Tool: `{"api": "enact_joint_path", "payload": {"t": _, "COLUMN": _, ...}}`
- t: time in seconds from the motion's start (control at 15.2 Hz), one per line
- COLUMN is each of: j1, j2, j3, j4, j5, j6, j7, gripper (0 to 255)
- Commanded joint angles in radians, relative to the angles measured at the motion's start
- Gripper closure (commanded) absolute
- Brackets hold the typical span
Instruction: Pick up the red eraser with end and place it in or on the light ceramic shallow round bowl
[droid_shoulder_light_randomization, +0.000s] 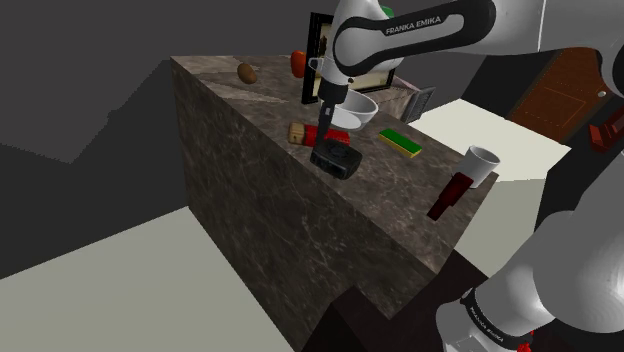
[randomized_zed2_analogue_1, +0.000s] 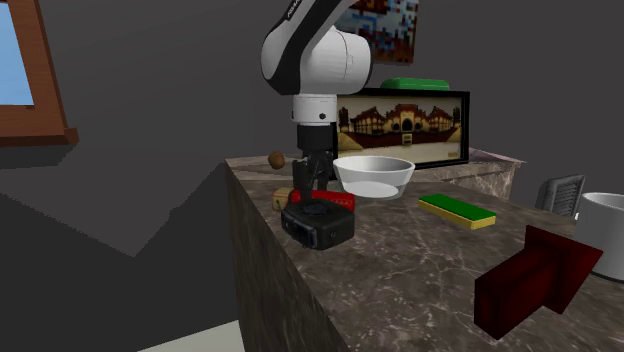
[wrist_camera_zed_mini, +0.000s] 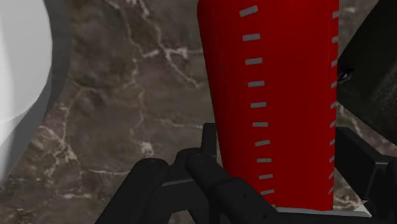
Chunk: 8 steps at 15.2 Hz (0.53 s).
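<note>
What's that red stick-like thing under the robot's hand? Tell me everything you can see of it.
The red eraser is a long, straight-sided bar, bright red, with rows of small grey dashes along it like ruler marks, and a tan end piece. It lies flat on the brown marbled counter, between the white bowl and a black boxy object. The gripper is lowered astride it; whether it actually grips the bar cannot be told.

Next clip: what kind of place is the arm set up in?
Likely a room in a house, perhaps a kitchen or living area: a marbled counter carries a white bowl, a white mug and a green sponge, with a framed picture standing behind them.
</note>
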Motion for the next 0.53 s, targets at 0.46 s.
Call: {"api": "enact_joint_path", "payload": {"t": 0.46, "j1": 0.0, "j2": -0.01, "j3": 0.0, "j4": 0.024, "j5": 0.0, "j6": -0.038, "j7": 0.0, "gripper": 255}}
